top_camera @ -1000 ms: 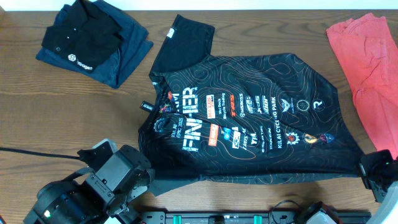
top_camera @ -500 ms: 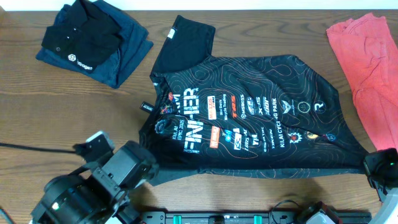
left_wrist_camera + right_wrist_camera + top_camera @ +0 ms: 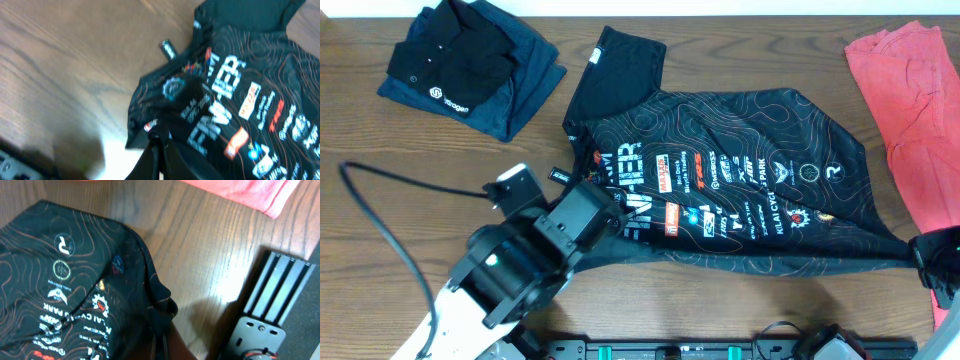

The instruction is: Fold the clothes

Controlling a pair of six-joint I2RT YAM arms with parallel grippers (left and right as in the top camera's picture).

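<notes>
My left claw (image 3: 160, 140) is shut tight on the near-left hem of the black jersey (image 3: 740, 195), pinching a fold of its thin fabric (the big white lettering starts just past my fingertips). My right claw (image 3: 161, 332) is clamped on the opposite near corner, where the cloth bunches into a small pucker. Between my two grips the near edge of the jersey runs in a drawn line along the front of the desk (image 3: 420, 170). The rest of it lies spread logo side up across the middle of the desk, with one short sleeve (image 3: 620, 60) pointing toward the far edge and a small black tag (image 3: 558, 174) sticking out on the left.

A folded black polo (image 3: 445, 55) rests on a navy garment (image 3: 535, 75) at the far left, well apart from the jersey. A coral-red garment (image 3: 910, 110) lies at the far right, near the jersey but not touching it. A black cable (image 3: 380, 215) loops over the desk beside my left arm.
</notes>
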